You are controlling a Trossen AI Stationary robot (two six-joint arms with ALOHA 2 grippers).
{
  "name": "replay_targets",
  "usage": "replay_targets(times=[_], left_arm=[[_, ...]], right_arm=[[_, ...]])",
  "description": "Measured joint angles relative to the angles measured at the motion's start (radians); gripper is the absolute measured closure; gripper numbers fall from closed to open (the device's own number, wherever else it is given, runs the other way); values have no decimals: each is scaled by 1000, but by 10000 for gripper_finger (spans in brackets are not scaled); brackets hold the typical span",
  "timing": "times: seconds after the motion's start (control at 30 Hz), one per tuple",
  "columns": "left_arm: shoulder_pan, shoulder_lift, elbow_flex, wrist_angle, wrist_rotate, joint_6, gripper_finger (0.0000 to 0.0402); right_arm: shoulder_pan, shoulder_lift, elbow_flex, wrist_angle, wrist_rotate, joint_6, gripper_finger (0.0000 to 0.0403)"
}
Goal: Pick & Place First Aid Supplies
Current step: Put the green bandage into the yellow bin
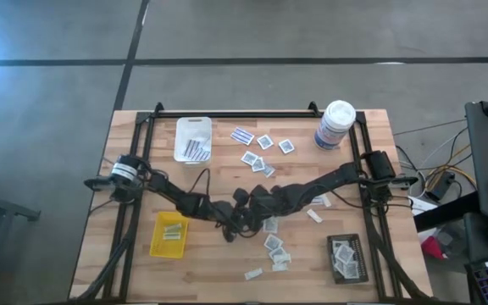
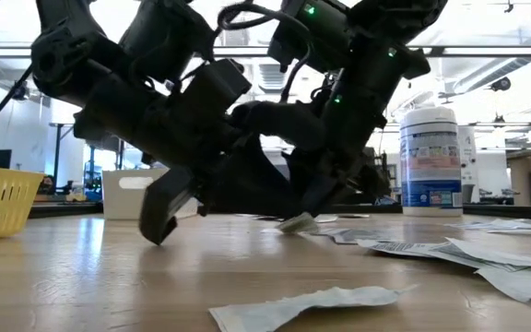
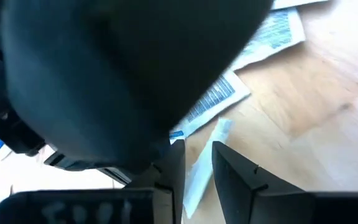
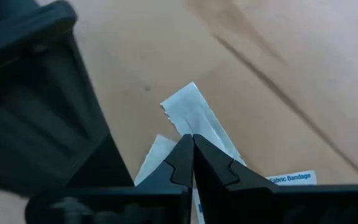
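Bandage strip lies pinched by the right pincer in the middle of the table; left pincer stands apart astride a pale strip

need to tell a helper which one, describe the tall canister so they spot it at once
Start at the table's far right corner. The canister stands upright there, beside the scattered packets. It is the only tall round thing: white with a blue label.

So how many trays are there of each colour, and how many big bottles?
White tray: 1
Yellow tray: 1
Black tray: 1
Big white bottle with a blue label: 1
Total: 4
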Motion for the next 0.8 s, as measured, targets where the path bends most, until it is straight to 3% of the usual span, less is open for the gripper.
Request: replay_targets(times=[0.13, 0.3, 0.8], left_arm=[[1, -3, 2, -64, 18, 8, 321], [-1, -2, 3, -125, 123, 8, 321], [4, -2, 15, -151, 110, 72, 321]], right_arm=[[-6, 0, -9, 18, -6, -3, 394], [-14, -4, -36, 46, -14, 31, 394], [-18, -2, -42, 91, -30, 31, 394]])
